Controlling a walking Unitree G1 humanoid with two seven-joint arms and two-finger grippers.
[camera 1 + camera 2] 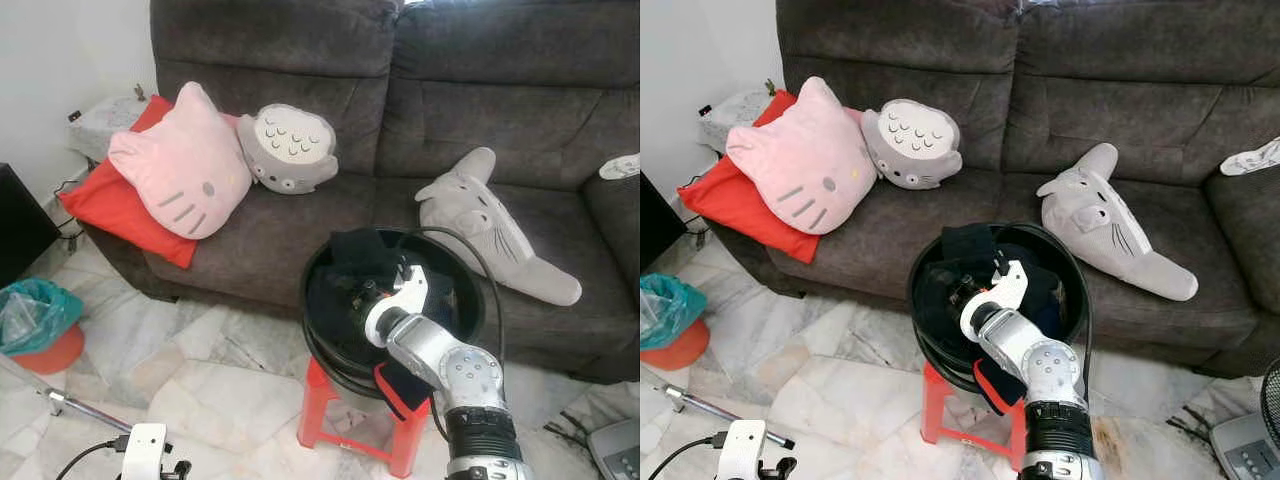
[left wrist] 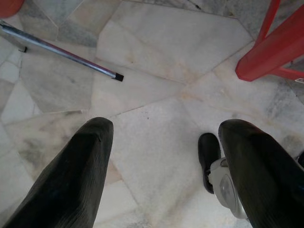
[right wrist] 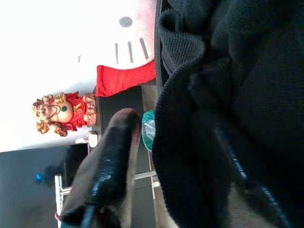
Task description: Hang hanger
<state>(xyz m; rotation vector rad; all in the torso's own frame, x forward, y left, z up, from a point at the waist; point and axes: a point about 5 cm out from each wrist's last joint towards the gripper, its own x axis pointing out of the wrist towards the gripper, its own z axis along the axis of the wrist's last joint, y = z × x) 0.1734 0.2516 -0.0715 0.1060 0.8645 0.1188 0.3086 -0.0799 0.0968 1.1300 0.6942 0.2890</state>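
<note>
A round black basket [image 1: 318, 262] stands on a red stool [image 1: 318, 398] in front of the sofa, stuffed with dark clothes [image 1: 362, 252]. My right arm reaches down into it, and the right gripper [image 1: 364, 296] sits among the clothes. In the right wrist view one black finger [image 3: 110, 159] is outside a thick fold of black knitted cloth [image 3: 228, 85]. The fold lies between the fingers, which are spread, and it largely hides the other finger. My left gripper [image 2: 161, 156] hangs low over the marble floor, open with nothing in it.
The dark grey sofa [image 1: 500, 110] holds a pink cat cushion [image 1: 185, 165], a red cushion [image 1: 105, 205], a grey round plush [image 1: 290, 148] and a grey long plush [image 1: 480, 220]. A metal rod [image 2: 61, 50] lies on the floor at left, near a teal bag [image 1: 35, 310].
</note>
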